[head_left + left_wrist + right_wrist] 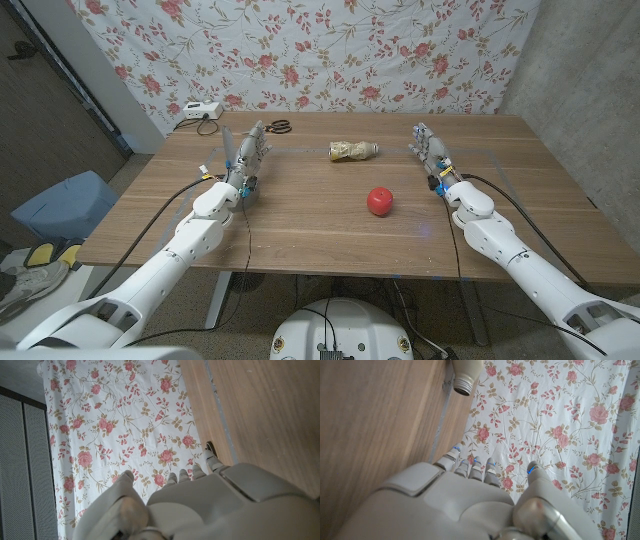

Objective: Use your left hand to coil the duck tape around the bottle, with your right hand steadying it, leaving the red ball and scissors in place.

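Observation:
A crumpled plastic bottle (353, 151) lies on its side at the table's far middle, with a tan band around its body. Its uncapped neck (465, 374) shows in the right wrist view. The red ball (379, 201) sits nearer, just right of centre. Black-handled scissors (279, 126) lie at the far edge, left of the bottle. My left hand (243, 160) (210, 500) stands left of the bottle with its fingers stretched out and holds nothing. My right hand (433, 155) (460, 500) stands to the bottle's right, fingers straight and apart, also holding nothing. Neither hand touches the bottle.
A white box with a cable (199, 110) sits at the table's far left corner. A floral cloth (300, 50) hangs behind the wooden table (300, 230). A blue bin (55, 205) stands on the floor to the left.

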